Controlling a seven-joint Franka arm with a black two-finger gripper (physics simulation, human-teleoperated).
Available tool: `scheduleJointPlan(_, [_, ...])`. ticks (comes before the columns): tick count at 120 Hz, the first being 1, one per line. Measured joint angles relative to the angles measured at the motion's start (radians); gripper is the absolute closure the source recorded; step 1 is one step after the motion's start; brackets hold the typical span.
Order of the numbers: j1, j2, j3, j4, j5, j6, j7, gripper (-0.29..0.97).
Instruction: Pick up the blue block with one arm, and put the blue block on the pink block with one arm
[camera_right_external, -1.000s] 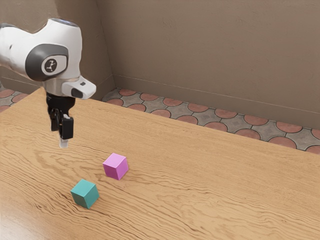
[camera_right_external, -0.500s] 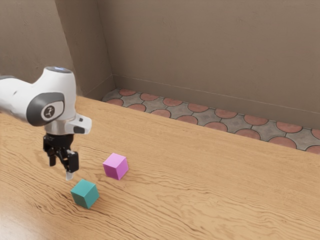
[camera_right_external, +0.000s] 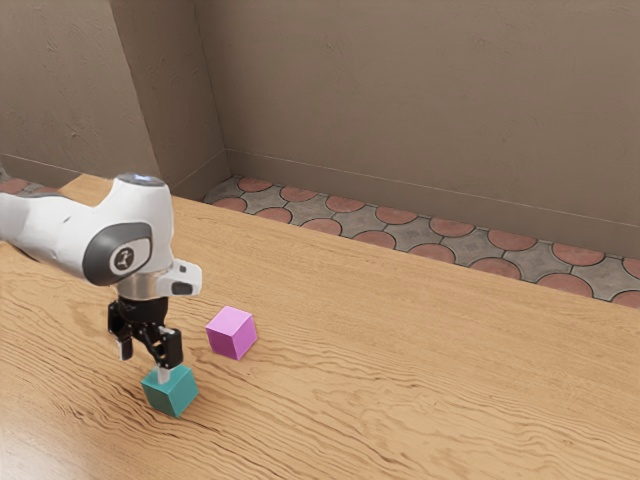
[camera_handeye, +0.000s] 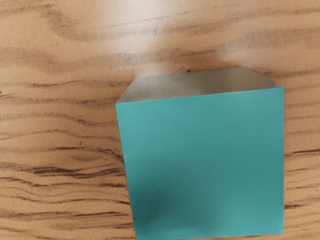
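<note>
Exterior view: my black two-finger gripper (camera_right_external: 146, 360), spread open, hangs right over the small teal-blue cube (camera_right_external: 172, 393), straight below me.

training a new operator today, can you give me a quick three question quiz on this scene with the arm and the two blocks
1. True or false: the small pink block sits on top of the teal-blue block.
2. The black two-finger gripper is: A) low, just over the teal-blue block; B) just over the pink block; C) lifting a block high in the air.
3. Fill in: both blocks rest on the light ___ table.
Key: 1 false; 2 A; 3 wooden.
</note>
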Motion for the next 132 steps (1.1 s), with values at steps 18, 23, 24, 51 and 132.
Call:
scheduleJointPlan(18, [0.022,0.055,-0.033,0.033,0.002,0.031,-0.030,0.00])
scheduleJointPlan(23, [0.024,0.058,-0.039,0.034,0.002,0.039,-0.040,0.00])
scheduleJointPlan(24, [0.024,0.059,-0.039,0.034,0.002,0.040,-0.042,0.00])
scheduleJointPlan(51, [0.004,0.107,-0.043,0.022,0.003,0.064,-0.086,0.00])
scheduleJointPlan(132, [0.012,0.121,-0.052,0.082,0.010,0.091,-0.139,0.33])
